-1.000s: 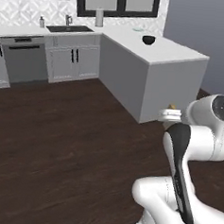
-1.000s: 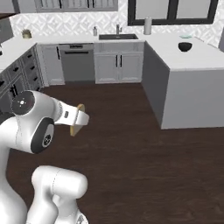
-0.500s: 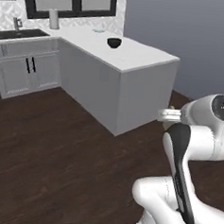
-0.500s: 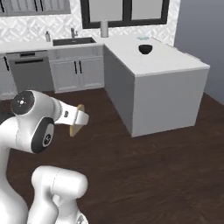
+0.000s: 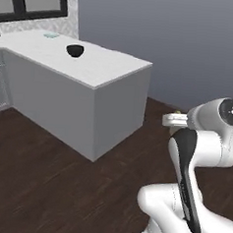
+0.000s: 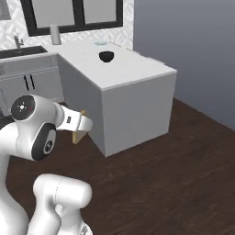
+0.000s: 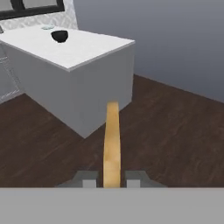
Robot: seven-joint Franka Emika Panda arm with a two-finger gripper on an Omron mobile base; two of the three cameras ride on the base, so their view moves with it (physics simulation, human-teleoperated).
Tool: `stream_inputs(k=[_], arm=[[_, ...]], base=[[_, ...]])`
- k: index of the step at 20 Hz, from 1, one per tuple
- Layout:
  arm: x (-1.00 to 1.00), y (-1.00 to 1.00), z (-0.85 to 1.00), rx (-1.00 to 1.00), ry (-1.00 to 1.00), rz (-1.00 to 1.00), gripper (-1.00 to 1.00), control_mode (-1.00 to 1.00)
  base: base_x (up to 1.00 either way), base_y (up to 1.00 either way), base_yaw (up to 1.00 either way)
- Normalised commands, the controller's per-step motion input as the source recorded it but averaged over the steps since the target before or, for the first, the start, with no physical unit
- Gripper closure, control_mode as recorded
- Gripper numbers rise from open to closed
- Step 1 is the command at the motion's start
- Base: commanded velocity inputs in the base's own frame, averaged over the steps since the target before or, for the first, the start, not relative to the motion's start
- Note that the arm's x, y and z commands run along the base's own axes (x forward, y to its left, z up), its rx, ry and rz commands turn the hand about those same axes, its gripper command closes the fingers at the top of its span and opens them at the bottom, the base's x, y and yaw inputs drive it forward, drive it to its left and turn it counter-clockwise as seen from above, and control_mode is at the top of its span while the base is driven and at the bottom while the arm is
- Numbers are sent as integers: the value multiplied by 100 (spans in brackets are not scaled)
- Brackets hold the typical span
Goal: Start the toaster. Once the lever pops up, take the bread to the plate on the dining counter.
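Between the end effector [image 7: 112, 178] tips the bread [image 7: 112, 144] is gripped edge-on, carry underway; next, approach the worktop [image 7: 83, 47] and reach the plate [image 7: 48, 27]

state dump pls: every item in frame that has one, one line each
end effector: shut on the bread, carried above the dark floor, short of the counter
bread: held on edge between the fingers, pointing toward the counter
plate: flat on the far end of the dining counter, nothing on it
bowl: upright on the counter, apart from the plate
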Motion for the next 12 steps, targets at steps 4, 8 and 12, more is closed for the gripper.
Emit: stream_inputs(k=[4,8,12], arm=[[0,0,0,0,0,0,100,100],[0,0,0,0,0,0,100,100],[0,0,0,0,0,0,100,100]], base=[[100,0,-42],[100,0,-40],[100,0,-41]])
